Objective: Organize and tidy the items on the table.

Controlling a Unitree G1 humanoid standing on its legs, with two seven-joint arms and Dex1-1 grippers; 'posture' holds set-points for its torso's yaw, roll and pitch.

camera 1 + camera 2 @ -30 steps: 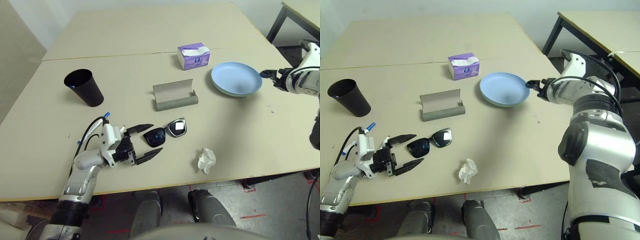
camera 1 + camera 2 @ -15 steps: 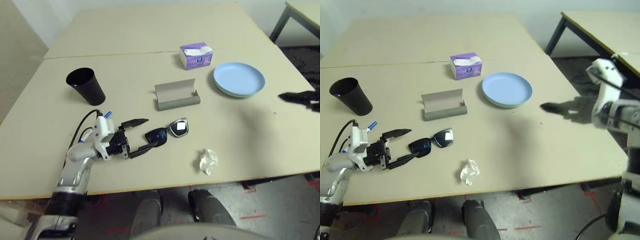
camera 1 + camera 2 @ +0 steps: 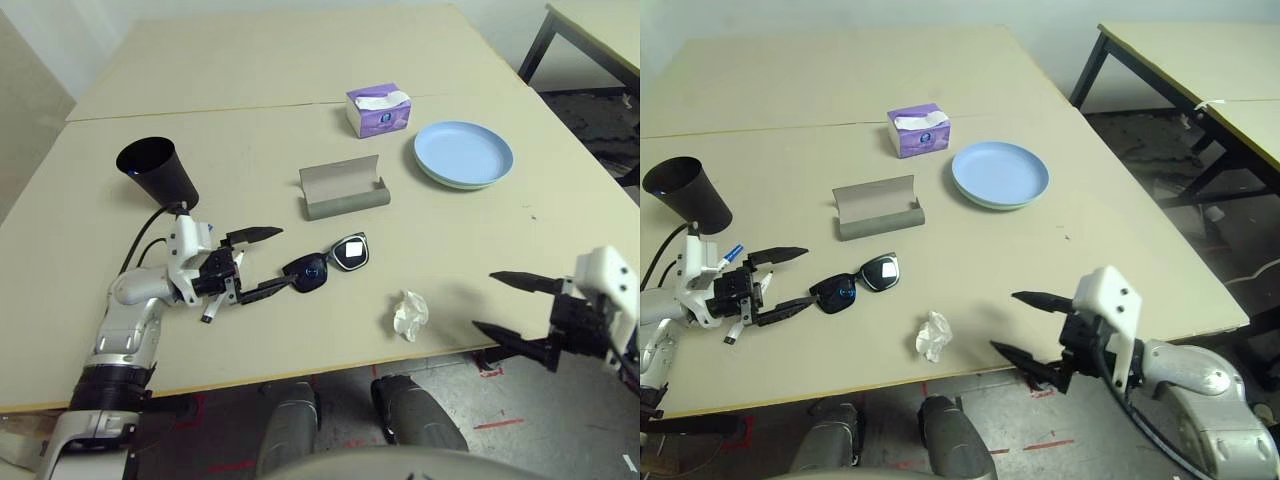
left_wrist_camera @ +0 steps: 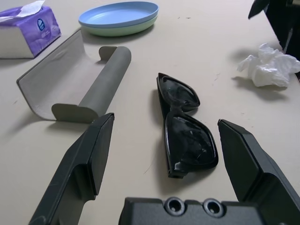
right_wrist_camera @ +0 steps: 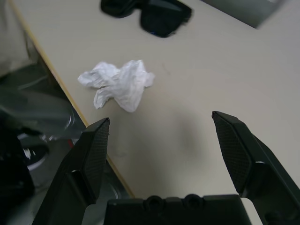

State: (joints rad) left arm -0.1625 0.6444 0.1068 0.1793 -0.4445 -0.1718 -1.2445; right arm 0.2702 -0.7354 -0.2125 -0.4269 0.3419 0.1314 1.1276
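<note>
Black plastic sunglasses lying lens-up flat on beige matte tabletop, near the front edge, left of centre. Grey oblong glasses case lying open just behind the sunglasses, apart from them. Crumpled white tissue close to the front edge, right of the sunglasses, not touching. Light-blue round plate stacked on a light-green plate, only a thin green rim visible beneath, toward the right edge past the case. Black tapered cup upright, toward the left edge, behind the left arm. Purple tissue box with white tissue poking out, just in front of the thin seam crossing the tabletop, between case and plates.

Left gripper low over the tabletop, black fingers spread wide, nothing held, tips on either side of the sunglasses' left end; contact hard to tell. White marker pen with blue cap lying beside the left wrist, partly hidden.

Right gripper at the front edge near the right corner, fingers wide apart, empty, pointing toward the tissue, apart from it.
</note>
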